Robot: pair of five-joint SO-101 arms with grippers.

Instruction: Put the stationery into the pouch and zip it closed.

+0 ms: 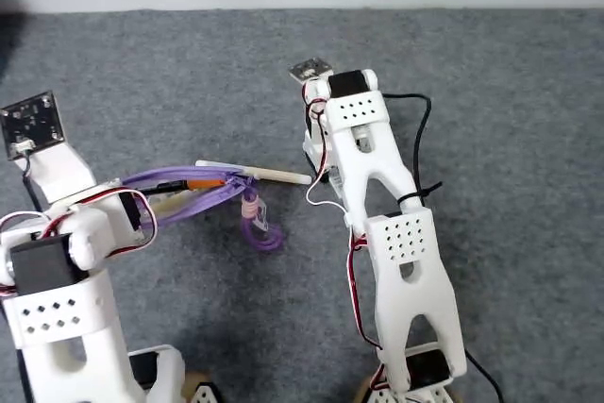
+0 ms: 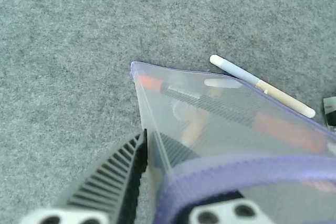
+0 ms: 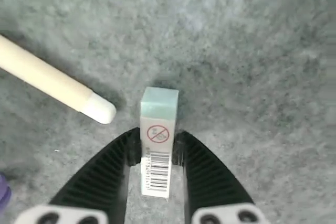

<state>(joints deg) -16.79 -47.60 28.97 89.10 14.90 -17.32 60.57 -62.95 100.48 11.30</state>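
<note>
The right fingers (image 3: pixel 205 171) are closed to a narrow gap on the eraser (image 3: pixel 159 108). Their pads bear on both long sides of its paper sleeve, and the bare green end projects beyond the tips. Whether the eraser rests on the table (image 1: pixel 491 73) or is clear of it cannot be told. Hazard one: the grip lies on the sleeve, not the rubber, so the block may slide out of the sleeve or pivot between the pads in transit. A cream pen (image 3: pixel 47 80) lies just beside the eraser with its rounded end toward it, so a low or sideways departure would likely strike it and roll it away. The left fingers (image 2: pixel 113 177) are clamped on one end of the pouch (image 2: pixel 220 124). They pinch the clear wall at the purple zip tape and hold it on edge, with several items visible inside. Hazard two: the mouth reads from above as a slim slit, so the eraser may catch on the tape and drop outside. Hazard three: the pouch is gripped at one end only, so pushing against it may twist it or pull it free. The zip pull (image 1: pixel 261 233) hangs at the far end, where the incoming arm could snag it.
</note>
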